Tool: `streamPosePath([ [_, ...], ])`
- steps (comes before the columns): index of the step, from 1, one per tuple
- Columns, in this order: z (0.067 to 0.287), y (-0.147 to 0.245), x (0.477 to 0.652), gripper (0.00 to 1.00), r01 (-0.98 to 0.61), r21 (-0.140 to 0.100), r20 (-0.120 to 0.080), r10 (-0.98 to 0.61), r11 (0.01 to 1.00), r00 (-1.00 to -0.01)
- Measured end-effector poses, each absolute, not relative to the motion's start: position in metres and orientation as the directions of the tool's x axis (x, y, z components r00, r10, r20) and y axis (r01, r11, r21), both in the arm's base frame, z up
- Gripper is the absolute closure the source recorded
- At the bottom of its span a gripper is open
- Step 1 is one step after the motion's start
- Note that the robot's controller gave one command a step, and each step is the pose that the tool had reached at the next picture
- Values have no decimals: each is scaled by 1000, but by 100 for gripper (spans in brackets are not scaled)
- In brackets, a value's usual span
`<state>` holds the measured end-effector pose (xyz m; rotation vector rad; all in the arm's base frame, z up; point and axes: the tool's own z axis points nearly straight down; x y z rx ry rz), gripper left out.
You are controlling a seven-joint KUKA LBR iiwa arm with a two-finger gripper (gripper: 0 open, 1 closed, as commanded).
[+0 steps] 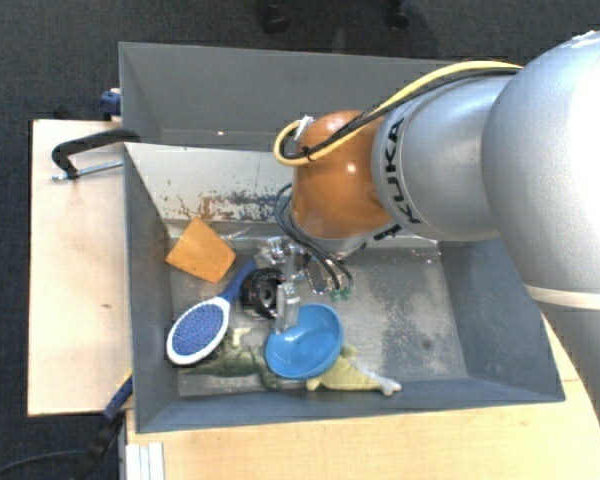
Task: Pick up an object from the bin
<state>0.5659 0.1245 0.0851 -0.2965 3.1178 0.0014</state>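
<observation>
Under my orange wrist cover [332, 183], my gripper [288, 313] hangs just over the blue bowl [315, 348], at its far-left rim; how wide my jaws stand I cannot tell.

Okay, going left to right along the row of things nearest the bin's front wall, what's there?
Blue and white oval brush → green toy → blue bowl → pale yellow cloth-like thing. The orange block lies farther back, level with the brush, so it is left out.
</observation>
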Motion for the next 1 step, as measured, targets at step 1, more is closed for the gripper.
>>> streamPosePath([
  [1,273,99,584,100,-354,-3,-16,-354,935,-935],
])
